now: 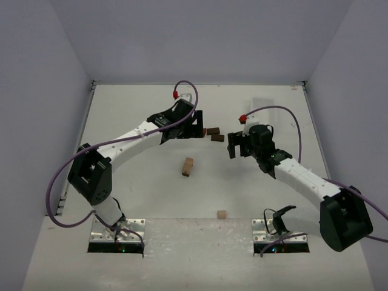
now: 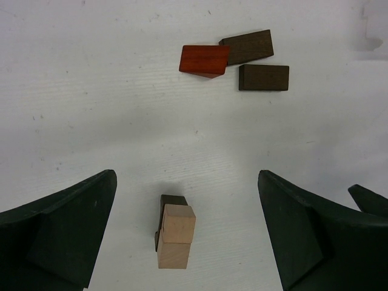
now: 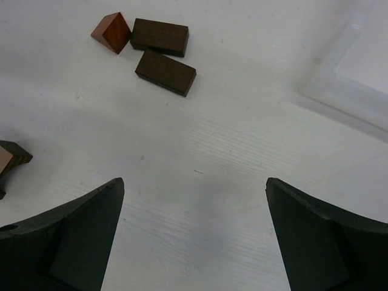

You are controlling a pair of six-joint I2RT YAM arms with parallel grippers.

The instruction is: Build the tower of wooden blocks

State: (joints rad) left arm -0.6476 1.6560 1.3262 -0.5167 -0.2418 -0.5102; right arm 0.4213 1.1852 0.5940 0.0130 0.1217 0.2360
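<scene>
Now hovering with left gripper (image 2: 185, 177) spread wide, pinching nothing, wood block tower (image 2: 176, 236) mid-table nearby, tan on dark brown. Holding right gripper (image 3: 194, 182) equally spread near loose dark blocks (image 3: 165, 73).

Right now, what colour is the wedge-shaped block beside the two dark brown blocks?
The wedge block is reddish-brown, shown best in the left wrist view.

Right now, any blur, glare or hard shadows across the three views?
Top external: even light, wood block tower tiny but legible. Left wrist: crisp, shadows soft. Right wrist: white tray washes into the table, faint shadow mid-frame.
</scene>
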